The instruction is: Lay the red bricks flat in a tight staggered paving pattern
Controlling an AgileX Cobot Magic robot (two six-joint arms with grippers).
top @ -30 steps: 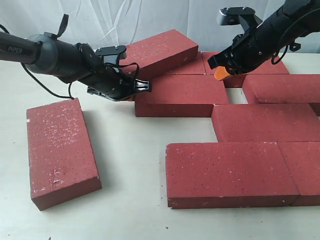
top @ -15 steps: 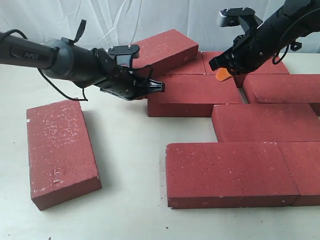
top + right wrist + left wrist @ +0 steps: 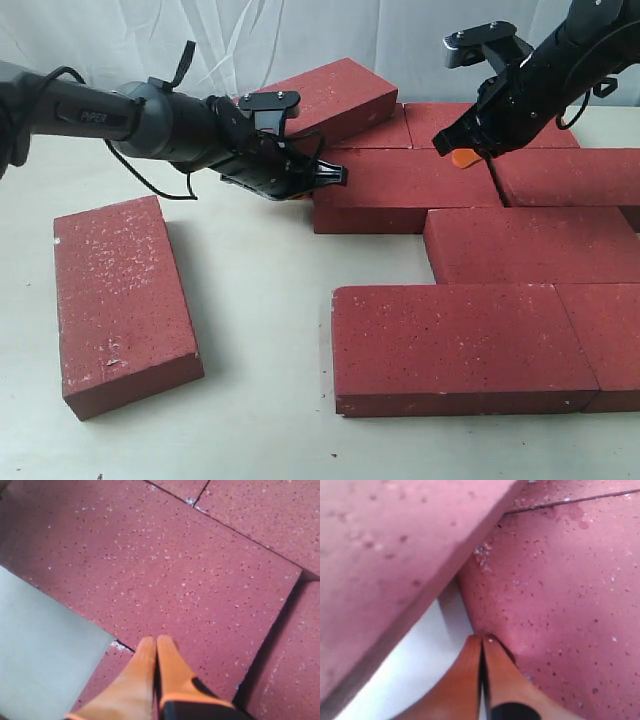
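The red bricks (image 3: 460, 345) lie mostly flat on the pale worktop (image 3: 260, 300). They are gathered in the centre and right of the exterior view in staggered rows: a front row at lower right, a second row above it set further right, and a third row that begins with the middle brick (image 3: 395, 190) in the centre of the frame. A narrow dark seam separates that brick from its right-hand neighbour (image 3: 570, 175). At upper centre a tilted brick (image 3: 330, 95) sits askew, partly on top of the back row (its lower left end is hidden behind the arm). One loose brick (image 3: 120, 300) lies flat at lower left, well apart from the others.

The left pincer (image 3: 330, 180) reaches in from the left, its orange fingertips (image 3: 465, 680) pressed together with nothing between them. They meet the left end of the middle brick, in front of the tilted one. The right pincer (image 3: 465, 157) comes down from the upper right, tips likewise pressed together and empty. It is over the top face of the middle brick near its right end; it does not touch the surface.
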